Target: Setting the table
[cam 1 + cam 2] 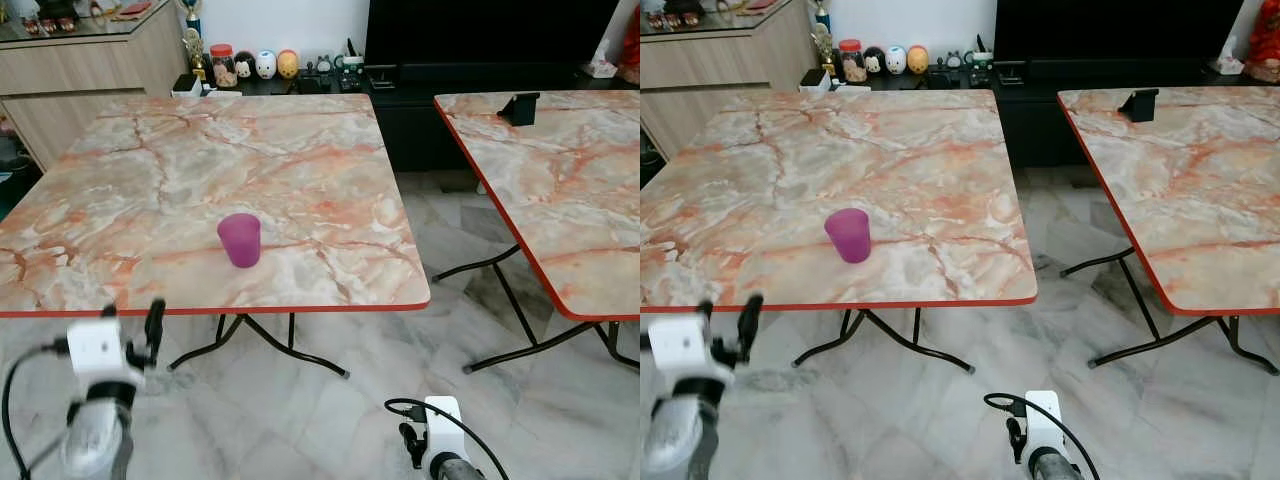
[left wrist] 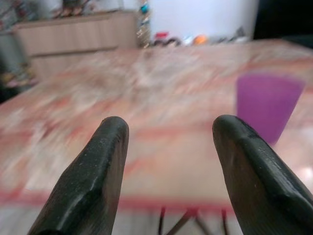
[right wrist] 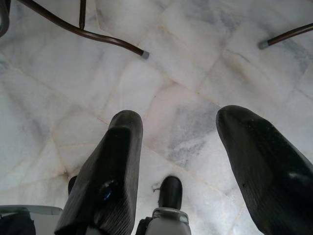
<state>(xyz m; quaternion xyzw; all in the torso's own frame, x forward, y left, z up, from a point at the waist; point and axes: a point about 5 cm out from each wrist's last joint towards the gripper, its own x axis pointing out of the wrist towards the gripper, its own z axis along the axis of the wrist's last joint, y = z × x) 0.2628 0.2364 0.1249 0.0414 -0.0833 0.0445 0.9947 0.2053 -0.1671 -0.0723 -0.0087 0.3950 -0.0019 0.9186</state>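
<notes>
A purple cup [image 1: 239, 240] stands upright on the near half of a marble-patterned table [image 1: 300, 150] with a red edge. My left gripper [image 1: 130, 318] is raised just in front of the table's near edge, to the left of the cup and above the tabletop's level. In the left wrist view its fingers [image 2: 105, 161] stand open and empty, with the cup [image 2: 266, 105] ahead, off toward one finger. My right arm [image 1: 440, 440] hangs low, and its gripper [image 3: 178, 127] is open over the floor, holding nothing.
A second marble table [image 1: 560, 180] stands at the right with a small black stand [image 1: 519, 108] on it. A tiled floor gap [image 1: 450, 230] separates the tables. Folding legs [image 1: 290, 350] run under the near table. A sideboard [image 1: 80, 60] and figurines [image 1: 265, 65] line the back.
</notes>
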